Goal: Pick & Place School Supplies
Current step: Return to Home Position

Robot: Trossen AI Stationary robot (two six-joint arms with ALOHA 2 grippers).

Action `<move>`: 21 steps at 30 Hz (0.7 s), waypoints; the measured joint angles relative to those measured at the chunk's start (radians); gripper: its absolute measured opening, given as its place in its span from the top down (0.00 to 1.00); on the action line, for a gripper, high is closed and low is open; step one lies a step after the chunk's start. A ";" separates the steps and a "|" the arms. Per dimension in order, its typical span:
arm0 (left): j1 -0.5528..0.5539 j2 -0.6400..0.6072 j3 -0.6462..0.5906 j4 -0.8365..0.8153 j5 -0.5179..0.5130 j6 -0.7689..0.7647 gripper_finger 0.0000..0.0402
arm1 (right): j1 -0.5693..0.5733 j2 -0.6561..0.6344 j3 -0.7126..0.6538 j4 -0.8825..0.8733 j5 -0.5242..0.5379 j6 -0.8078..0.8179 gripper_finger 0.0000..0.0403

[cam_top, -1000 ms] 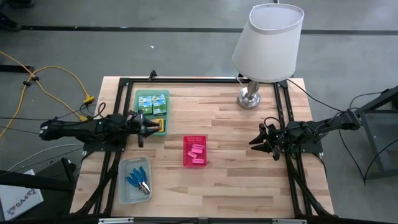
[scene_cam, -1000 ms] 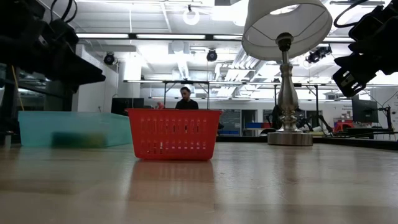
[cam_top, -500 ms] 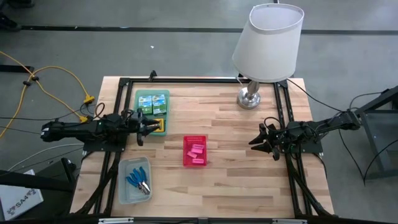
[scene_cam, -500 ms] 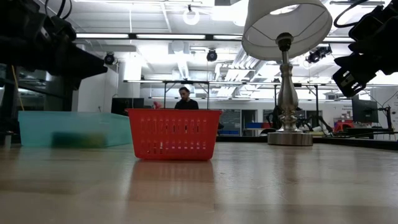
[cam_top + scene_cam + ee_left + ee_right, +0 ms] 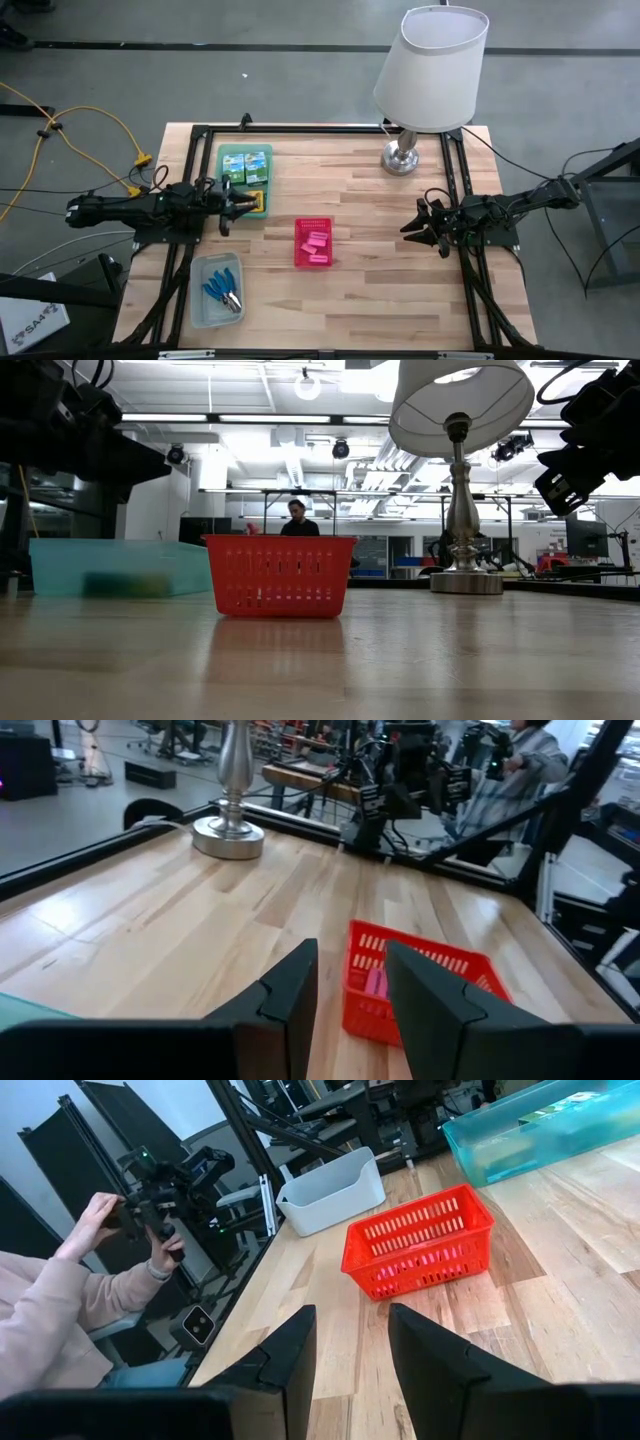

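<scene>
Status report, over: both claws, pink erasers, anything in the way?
Left claw open, empty, beside green tray. Right claw open, empty, at table's right edge. Pink erasers inside red basket. Lamp apart, far side.

Table (image 5: 380,260): pale wood, smooth, faint sheen
Basket (image 5: 297,245): red plastic mesh
Lamp base (image 5: 401,158): polished metal
Lampshade (image 5: 432,70): white matt cloth
Bin (image 5: 197,300): light grey plastic

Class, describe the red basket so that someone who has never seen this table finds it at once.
Start at the wooden table with the white-shaded lamp. The basket stands alone in its middle. It is the only red, mesh-walled container, holding pink erasers.
</scene>
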 joint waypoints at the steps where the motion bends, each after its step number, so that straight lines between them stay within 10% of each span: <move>1: 0.000 0.000 0.000 0.000 0.006 0.000 0.71 | 0.000 0.000 0.000 0.000 0.000 0.000 0.70; 21: 0.093 0.023 0.000 -0.011 0.090 -0.004 0.71 | 0.000 0.000 0.000 0.000 0.000 0.000 0.70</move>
